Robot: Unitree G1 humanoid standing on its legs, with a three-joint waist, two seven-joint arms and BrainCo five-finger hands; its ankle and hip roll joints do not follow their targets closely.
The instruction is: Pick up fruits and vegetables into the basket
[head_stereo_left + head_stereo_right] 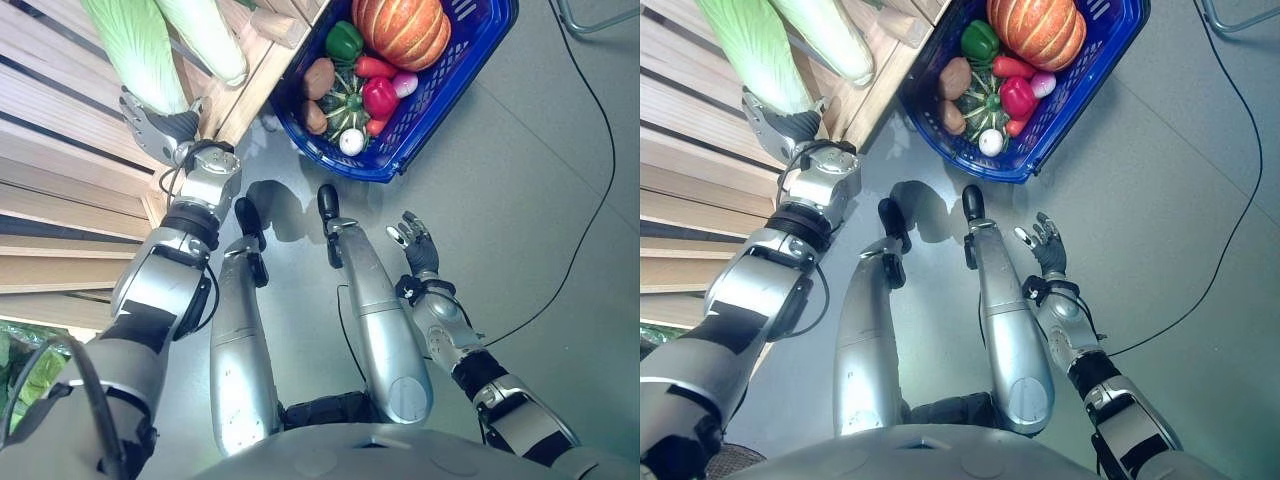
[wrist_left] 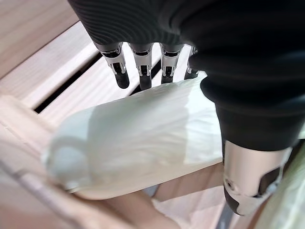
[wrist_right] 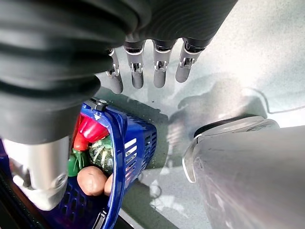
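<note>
Pale cabbage (image 2: 138,143) on wooden shelf (image 1: 60,120): left hand (image 1: 160,125) over it, fingers (image 2: 143,71) straight, not yet curled; wrap thumb under before lifting. Right hand (image 1: 415,240) idle, fingers relaxed; blue basket (image 1: 470,60) nearly full, so aim for a gap.

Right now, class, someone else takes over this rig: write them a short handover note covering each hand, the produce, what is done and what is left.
Left hand: at the wooden shelf, fingers and thumb either side of a pale cabbage, not clearly closed on it.
Right hand: open, idle above the floor, holding nothing.
Done: blue basket on the floor already holds a pumpkin, green pepper, red pepper, potatoes and more.
Left: two cabbages lie on the shelf; grasp this one, carry it to the basket, then the second cabbage.
</note>
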